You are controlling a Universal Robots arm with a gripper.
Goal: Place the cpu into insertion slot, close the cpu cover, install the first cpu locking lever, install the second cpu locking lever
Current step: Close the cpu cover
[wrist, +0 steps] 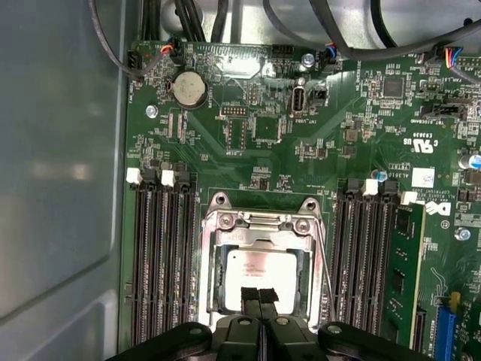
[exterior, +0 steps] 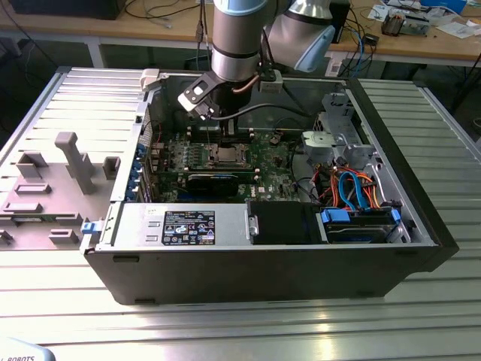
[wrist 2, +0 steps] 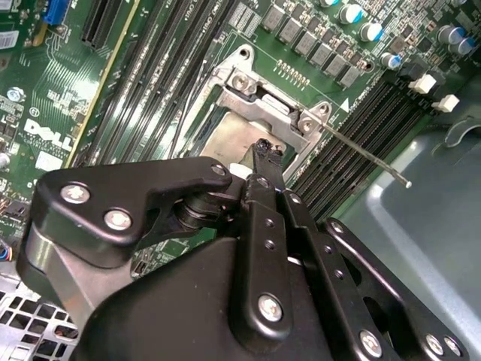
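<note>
Gripper (wrist: 260, 295): clenched, both black fingertips pressed together with nothing between them, hanging straight over the insertion slot (exterior: 225, 156).
Fingertip contact: tips overlap one edge of the cpu; can't tell if they touch it.
Cpu (wrist: 263, 265): seated flat inside the insertion slot, silvery top facing up, showing through the cover's window.
Cpu cover (wrist: 213, 263): lying down flat on the insertion slot, framing the cpu on all sides.
Locking lever (wrist 2: 368, 158): thin metal rod, hinged at a corner of the insertion slot, jutting away over the memory slots, not tucked in against the slot.
Memory slots (wrist: 161, 263): long black rows flanking the insertion slot on two opposite sides.
Circuit board (wrist: 255, 128): green, carries the insertion slot near its middle.
Coin battery (wrist: 188, 90): round, on the board, well apart from the insertion slot.
Computer case (exterior: 263, 263): open-topped, lying flat, surrounds the board and the insertion slot.
Arm: reaches down into the case right above the insertion slot in the exterior view.
</note>
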